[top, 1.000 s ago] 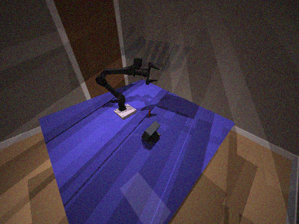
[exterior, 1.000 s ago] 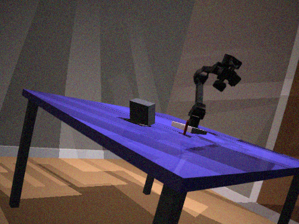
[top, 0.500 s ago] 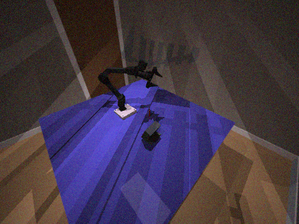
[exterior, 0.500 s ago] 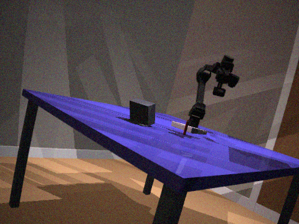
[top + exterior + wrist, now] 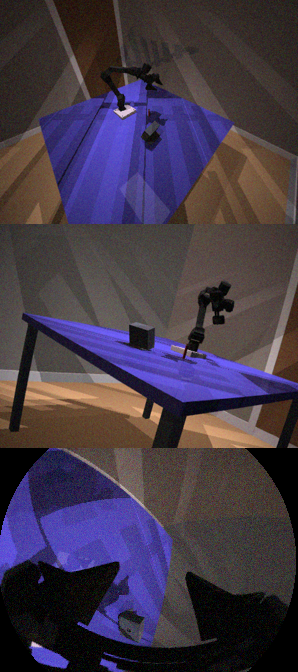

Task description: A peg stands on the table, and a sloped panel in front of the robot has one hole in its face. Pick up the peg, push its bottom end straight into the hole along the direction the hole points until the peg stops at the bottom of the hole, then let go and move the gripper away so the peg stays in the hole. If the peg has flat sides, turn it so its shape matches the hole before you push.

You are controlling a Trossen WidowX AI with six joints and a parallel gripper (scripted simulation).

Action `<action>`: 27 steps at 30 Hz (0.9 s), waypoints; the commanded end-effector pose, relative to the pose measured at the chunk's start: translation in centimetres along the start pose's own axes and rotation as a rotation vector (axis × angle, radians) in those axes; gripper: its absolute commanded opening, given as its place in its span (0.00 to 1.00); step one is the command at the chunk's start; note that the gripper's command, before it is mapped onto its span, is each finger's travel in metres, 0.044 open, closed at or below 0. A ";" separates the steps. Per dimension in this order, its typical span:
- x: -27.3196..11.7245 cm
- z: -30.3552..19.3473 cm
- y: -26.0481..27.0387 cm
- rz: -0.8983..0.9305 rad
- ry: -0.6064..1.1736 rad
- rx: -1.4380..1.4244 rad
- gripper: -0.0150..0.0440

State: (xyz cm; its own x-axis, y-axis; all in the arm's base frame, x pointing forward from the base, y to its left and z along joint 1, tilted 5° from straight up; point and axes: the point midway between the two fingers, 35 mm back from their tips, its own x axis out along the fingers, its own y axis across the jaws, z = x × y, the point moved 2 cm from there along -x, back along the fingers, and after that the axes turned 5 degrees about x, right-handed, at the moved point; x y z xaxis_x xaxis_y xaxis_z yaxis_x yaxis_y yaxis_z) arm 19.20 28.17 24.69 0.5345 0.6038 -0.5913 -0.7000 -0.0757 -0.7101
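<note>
A thin red peg (image 5: 149,112) (image 5: 185,351) stands upright on the blue table (image 5: 102,186) (image 5: 198,386), between the robot's base and the panel block. I cannot make it out in the wrist view. The dark grey block with the sloped panel (image 5: 152,128) (image 5: 141,336) (image 5: 132,626) stands beyond the peg from the base. Its lighter sloped face shows a small dark spot in the wrist view, perhaps the hole; its shape is too small to tell. My gripper (image 5: 158,87) (image 5: 224,312) (image 5: 153,569) is wide open and empty, high above the table and well above the peg.
The arm stands on a white base plate (image 5: 123,116) (image 5: 178,349) close behind the peg. Shadows of the arm fall around the peg. Grey walls stand behind the table, and its far edge crosses the wrist view.
</note>
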 end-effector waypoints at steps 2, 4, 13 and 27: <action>0.8 -1.1 0.5 0.053 0.049 0.134 1.00; 1.1 -1.5 0.7 0.071 0.070 0.187 1.00; 2.3 -3.4 1.6 0.143 0.177 0.424 1.00; 3.6 -6.4 3.1 0.216 0.376 0.800 1.00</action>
State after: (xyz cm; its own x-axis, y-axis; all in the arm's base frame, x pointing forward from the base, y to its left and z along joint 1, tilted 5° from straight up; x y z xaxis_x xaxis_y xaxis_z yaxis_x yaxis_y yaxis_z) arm 21.73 25.39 18.51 0.3993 0.3597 -0.8433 -0.8721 0.4328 -0.2283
